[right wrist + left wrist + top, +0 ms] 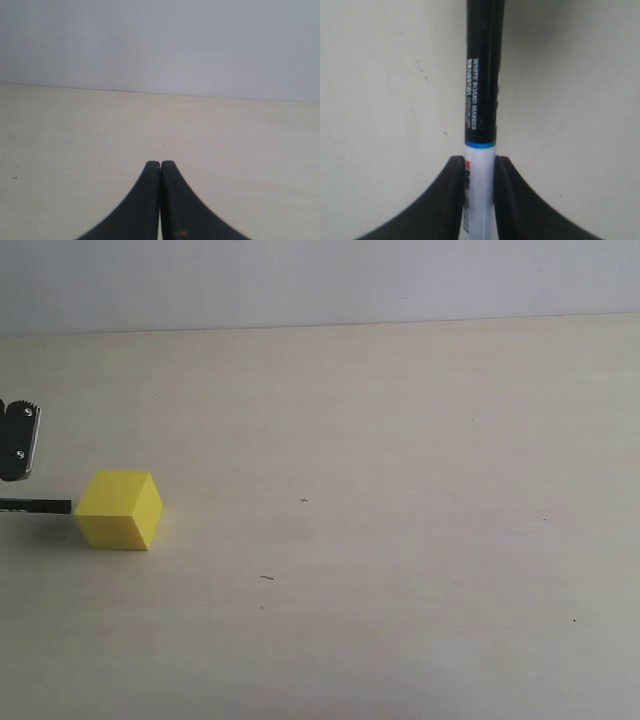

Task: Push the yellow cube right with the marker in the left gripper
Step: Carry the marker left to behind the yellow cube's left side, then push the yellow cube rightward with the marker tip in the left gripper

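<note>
The yellow cube (pixel 118 509) rests on the pale table at the far left of the exterior view. The marker (pixel 38 506) lies level just left of it, its black tip at the cube's left face; touching or a hair apart, I cannot tell. Only a piece of the left arm's black body (pixel 17 442) shows at the left edge, above the marker. In the left wrist view my left gripper (pixel 480 161) is shut on the marker (pixel 481 100), the fingers (pixel 457 190) clamping its white barrel while the black cap points away. The cube is out of that view. My right gripper (pixel 160 164) is shut and holds nothing.
The pale wooden table (pixel 400 540) stretches to the right of the cube, with only tiny dark specks (pixel 266 578) on it. A grey wall (pixel 320 280) rises behind the table's back edge.
</note>
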{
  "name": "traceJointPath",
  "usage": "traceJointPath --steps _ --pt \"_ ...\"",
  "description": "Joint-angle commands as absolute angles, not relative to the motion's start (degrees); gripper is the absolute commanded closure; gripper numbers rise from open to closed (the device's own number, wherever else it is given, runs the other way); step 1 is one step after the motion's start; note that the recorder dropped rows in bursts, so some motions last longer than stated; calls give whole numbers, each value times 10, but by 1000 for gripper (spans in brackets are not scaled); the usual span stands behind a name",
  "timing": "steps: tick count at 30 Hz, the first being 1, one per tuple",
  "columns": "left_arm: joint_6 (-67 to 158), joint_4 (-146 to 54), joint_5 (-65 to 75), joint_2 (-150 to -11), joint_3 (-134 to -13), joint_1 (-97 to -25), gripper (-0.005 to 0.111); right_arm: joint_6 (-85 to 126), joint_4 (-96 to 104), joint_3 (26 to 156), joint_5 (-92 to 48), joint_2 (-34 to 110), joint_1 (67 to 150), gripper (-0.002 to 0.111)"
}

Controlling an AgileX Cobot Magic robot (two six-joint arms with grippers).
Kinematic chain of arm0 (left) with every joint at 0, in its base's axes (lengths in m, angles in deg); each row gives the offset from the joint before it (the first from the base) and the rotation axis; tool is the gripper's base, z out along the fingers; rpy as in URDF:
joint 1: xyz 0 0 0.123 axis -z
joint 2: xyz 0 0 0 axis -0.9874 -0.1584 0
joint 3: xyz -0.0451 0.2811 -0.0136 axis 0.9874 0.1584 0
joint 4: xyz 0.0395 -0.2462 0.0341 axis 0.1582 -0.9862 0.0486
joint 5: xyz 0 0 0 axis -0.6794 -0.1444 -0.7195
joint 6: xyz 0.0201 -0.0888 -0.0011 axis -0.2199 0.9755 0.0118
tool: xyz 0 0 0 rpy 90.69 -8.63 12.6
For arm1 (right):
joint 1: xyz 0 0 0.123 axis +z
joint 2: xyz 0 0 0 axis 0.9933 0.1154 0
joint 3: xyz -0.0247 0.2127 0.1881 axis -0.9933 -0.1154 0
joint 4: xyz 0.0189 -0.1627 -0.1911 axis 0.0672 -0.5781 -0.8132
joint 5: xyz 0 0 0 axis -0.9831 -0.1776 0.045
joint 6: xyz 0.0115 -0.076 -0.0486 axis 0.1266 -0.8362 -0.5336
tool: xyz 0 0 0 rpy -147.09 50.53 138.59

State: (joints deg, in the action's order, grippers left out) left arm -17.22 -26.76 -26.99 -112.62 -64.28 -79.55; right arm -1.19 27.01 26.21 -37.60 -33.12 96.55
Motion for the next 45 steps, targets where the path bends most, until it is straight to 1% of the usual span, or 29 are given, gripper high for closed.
traceJointPath --steps 1,8,15,21,24,34,37,41,45 --pt "-178 -273 -245 -1143 -647 -797 107 -14 270 259 -374 -335 963 108" --pt "-191 -275 -249 -1145 -647 -797 107 -14 270 259 -374 -335 963 108" --pt "-193 -280 -288 -1131 -647 -797 107 -14 270 259 -374 -335 963 108" --pt "-270 -366 -288 -1101 -647 -797 107 -14 270 259 -374 -335 963 108" --pt "-272 -375 -294 -1101 -647 -797 107 -14 270 259 -374 -335 963 108" --pt "-266 -375 -303 -1101 -647 -831 107 -14 270 259 -374 -335 963 108" --pt "-266 -375 -303 -1101 -647 -831 107 -14 270 259 -374 -335 963 108" --pt "-266 -375 -323 -1101 -647 -820 107 -14 270 259 -374 -335 963 108" --pt "-266 -375 -342 -1101 -647 -779 107 -14 270 259 -374 -335 963 108"
